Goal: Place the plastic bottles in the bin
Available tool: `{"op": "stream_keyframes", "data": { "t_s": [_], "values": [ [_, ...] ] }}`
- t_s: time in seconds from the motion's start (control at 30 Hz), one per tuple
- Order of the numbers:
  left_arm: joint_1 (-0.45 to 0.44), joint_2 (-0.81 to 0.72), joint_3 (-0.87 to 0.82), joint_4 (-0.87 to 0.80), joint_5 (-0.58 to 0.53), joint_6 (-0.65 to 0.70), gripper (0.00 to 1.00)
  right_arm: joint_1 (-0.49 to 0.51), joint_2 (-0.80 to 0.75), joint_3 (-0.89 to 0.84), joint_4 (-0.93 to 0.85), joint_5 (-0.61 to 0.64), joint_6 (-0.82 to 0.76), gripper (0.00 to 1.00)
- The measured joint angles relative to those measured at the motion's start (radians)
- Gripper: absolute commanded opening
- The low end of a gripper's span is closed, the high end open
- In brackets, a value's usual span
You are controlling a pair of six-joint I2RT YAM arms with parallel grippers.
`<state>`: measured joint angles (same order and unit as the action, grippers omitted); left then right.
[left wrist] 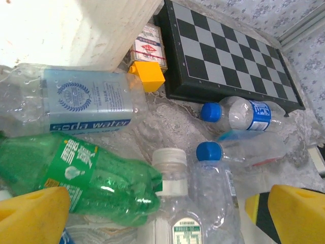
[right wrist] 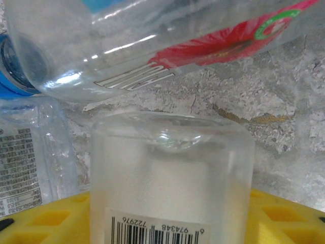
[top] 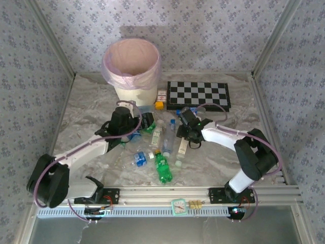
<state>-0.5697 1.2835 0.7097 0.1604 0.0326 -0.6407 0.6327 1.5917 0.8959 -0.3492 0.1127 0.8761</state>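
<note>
- Standing at the back of the marbled table (top: 86, 107), left of centre: round cream-white bin (top: 136, 94) with a pink bag liner.
- Small plastic bottles (top: 162, 168), green, clear and blue-capped: lying scattered on the table between the arms, in front of the bin.
- Left gripper (left wrist: 162, 218): yellow fingers spread wide over a green ribbed bottle (left wrist: 91, 178).
- Right gripper (right wrist: 167, 229): a frosted barcode-labelled bottle (right wrist: 170, 173) sits between its fingers; whether it is pinched cannot be told.
- Black-and-white chessboard (top: 199, 95): right of the bin.
</note>
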Motion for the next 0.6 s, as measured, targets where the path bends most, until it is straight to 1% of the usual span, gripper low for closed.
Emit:
{"op": "stream_keyframes", "data": {
  "t_s": [0.13, 0.3, 0.5, 0.6],
  "values": [
    [0.000, 0.047, 0.043, 0.036, 0.005, 0.000, 1.00, -0.009, -0.011, -0.013, 0.024, -0.002, -0.001, 0.52],
    [0.000, 0.068, 0.048, 0.075, 0.043, 0.000, 1.00, -0.023, -0.073, -0.040, 0.022, -0.004, -0.026, 0.50],
    [0.000, 0.079, 0.051, 0.138, 0.151, 0.004, 1.00, -0.045, -0.227, -0.030, 0.040, -0.016, -0.103, 0.50],
    [0.000, 0.099, 0.071, 0.177, 0.225, 0.004, 1.00, -0.069, -0.249, 0.013, 0.071, -0.029, -0.142, 0.50]
  ]
}}
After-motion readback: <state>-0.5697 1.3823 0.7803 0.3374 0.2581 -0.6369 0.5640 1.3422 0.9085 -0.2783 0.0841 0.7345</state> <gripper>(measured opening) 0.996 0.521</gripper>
